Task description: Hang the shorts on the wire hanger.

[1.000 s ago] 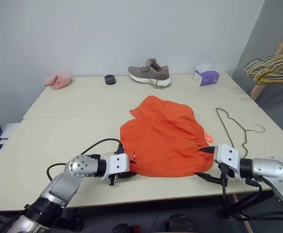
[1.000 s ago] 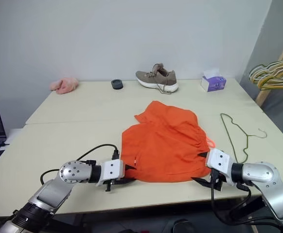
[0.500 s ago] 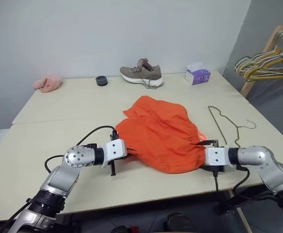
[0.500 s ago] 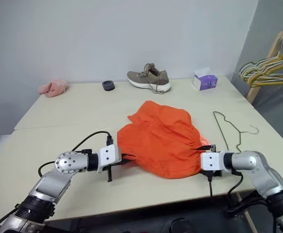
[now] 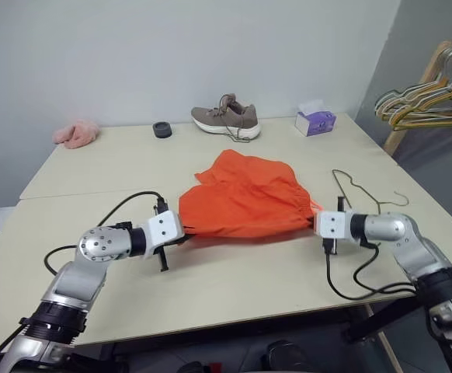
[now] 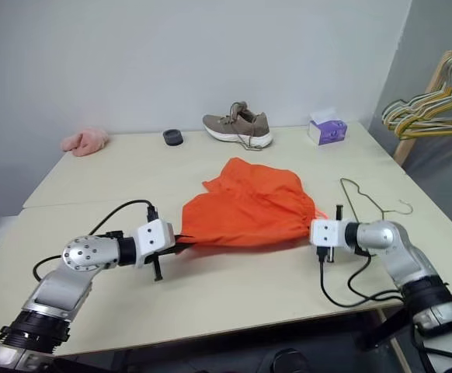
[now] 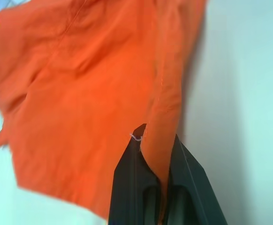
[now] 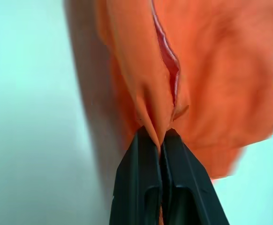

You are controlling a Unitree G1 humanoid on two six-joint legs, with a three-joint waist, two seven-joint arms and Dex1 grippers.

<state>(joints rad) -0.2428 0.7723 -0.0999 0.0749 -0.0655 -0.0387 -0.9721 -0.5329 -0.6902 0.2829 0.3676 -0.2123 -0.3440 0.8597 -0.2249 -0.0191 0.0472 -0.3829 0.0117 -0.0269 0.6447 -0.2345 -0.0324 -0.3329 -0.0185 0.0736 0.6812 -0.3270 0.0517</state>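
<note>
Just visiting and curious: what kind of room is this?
Probably a lab or test room rather than a home: bare grey walls, a plain table with odd items like a sneaker, and a hanger rack.

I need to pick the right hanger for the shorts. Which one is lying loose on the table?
The thin olive wire hanger, flat on the table beside the right pincer. The other hangers hang bunched on a rack off the table's far right.

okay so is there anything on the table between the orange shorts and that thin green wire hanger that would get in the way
Nothing visible does. The bright orange fabric shorts are pinched at opposite edges by the left gripper and the right gripper. The thin olive-green wire hanger lies flat just beyond the right gripper, with bare cream table around it.
</note>
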